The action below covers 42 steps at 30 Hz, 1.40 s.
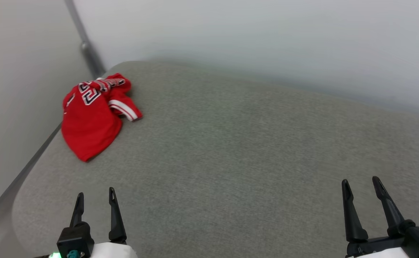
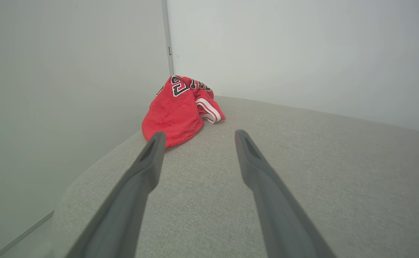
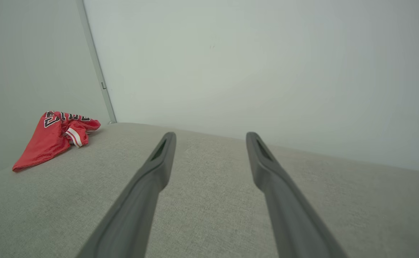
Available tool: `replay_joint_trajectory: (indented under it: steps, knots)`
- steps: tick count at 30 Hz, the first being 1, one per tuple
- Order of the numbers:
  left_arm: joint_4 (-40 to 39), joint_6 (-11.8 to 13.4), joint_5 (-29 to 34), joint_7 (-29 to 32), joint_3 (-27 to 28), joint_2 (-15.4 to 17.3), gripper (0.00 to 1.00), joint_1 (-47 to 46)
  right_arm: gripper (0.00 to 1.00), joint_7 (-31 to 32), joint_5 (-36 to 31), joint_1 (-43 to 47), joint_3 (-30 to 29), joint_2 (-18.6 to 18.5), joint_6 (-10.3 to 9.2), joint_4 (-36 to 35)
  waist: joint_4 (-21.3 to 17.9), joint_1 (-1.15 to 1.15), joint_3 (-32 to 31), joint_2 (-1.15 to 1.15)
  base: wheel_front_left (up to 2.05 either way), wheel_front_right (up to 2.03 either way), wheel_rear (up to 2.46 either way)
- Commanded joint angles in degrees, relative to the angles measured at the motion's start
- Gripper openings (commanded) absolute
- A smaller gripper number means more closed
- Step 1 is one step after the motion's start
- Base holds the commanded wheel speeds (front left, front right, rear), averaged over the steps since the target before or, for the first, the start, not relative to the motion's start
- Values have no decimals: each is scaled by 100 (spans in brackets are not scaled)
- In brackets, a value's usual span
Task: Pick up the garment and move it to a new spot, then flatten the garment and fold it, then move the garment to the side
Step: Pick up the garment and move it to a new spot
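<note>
I'm seeing the garment [image 1: 91, 122] lying crumpled at ten o'clock on the grey padded surface [image 1: 238, 154], near its far left corner. My left gripper [image 1: 95, 192] is hovering at seven o'clock and my right gripper [image 1: 360, 180] at five, both jaws spread wide, grasping nothing.

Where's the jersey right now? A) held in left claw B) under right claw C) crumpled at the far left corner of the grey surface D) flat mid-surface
C: the jersey lies crumpled by the far left corner of the grey surface, with the left claw and right claw open, short of it.
</note>
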Motion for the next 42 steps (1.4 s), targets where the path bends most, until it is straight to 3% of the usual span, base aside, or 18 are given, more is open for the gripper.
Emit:
replay_joint_trajectory:
  steps: [1,11,22,25,31,34,35,42]
  knots:
    - [0,4,-14,-15,29,-6,100,30,100,-12,-24,57,17,-4,-2,-27,263,0,8,0,0,0,0]
    - [-65,77,-164,-15,203,-6,100,151,100,-12,-70,99,88,-4,-2,-12,714,0,-14,0,0,0,0]
    - [-31,4,-306,-15,430,-2,100,-19,100,-12,-96,26,108,-4,-2,-43,661,0,85,0,0,0,0]
    - [33,-181,-383,-15,646,-5,100,-294,100,-12,-158,5,139,-5,-2,-90,598,0,215,0,0,0,0]
    - [224,-825,-404,-14,1136,171,100,-1278,100,-12,-400,-236,87,-5,-2,-234,491,0,751,0,0,0,0]
    - [326,-969,-509,-14,1342,217,100,-1724,100,-12,-519,-355,65,-5,-2,-300,451,0,991,0,0,0,0]
    - [409,-1109,-512,-14,1532,383,100,-2182,100,-12,-648,-513,69,-5,-2,-386,377,0,1274,0,0,0,0]
    - [753,-1411,-511,-14,1811,810,100,-3514,100,-12,-969,-946,38,-6,-2,-683,188,0,2139,0,0,0,0]
